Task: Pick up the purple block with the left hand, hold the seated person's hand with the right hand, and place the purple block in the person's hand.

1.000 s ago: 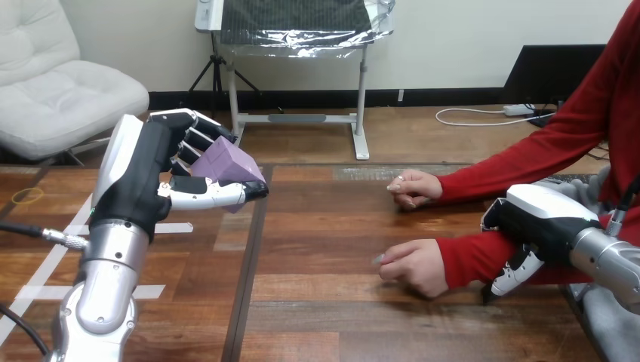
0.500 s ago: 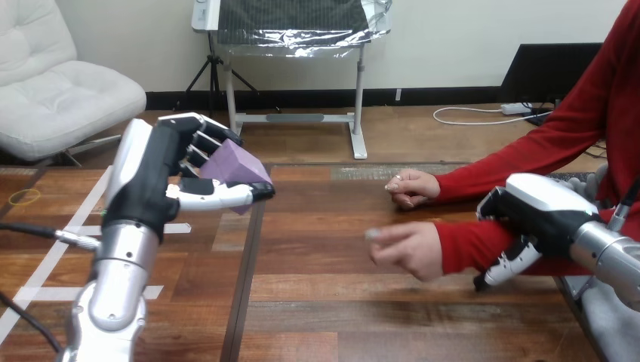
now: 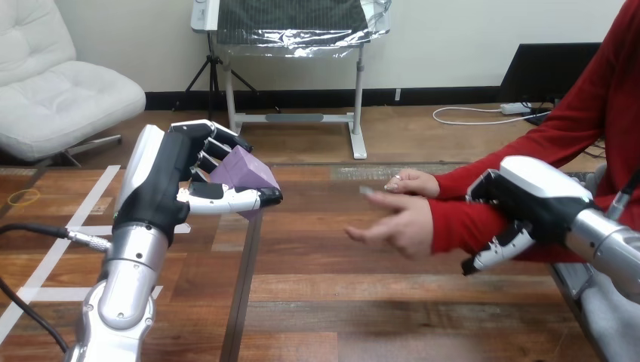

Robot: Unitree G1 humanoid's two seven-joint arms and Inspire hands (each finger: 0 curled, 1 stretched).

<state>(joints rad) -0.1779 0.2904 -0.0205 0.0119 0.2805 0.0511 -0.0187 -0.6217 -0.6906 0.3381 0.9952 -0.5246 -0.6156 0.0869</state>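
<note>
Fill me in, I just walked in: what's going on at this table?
The robot is handing something to a seated person. Its left hand grips a purple block, raised above the table. Its right hand is curled round the person's forearm. The person's nearer hand is lifted and stretched toward the block, apart from it, so the block is not yet in it.

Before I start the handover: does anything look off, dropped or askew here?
Nothing dropped or damaged. The purple faceted block sits in the left hand. Only oddity: the right hand grips the person's red-sleeved forearm, not their nearer hand.
</note>
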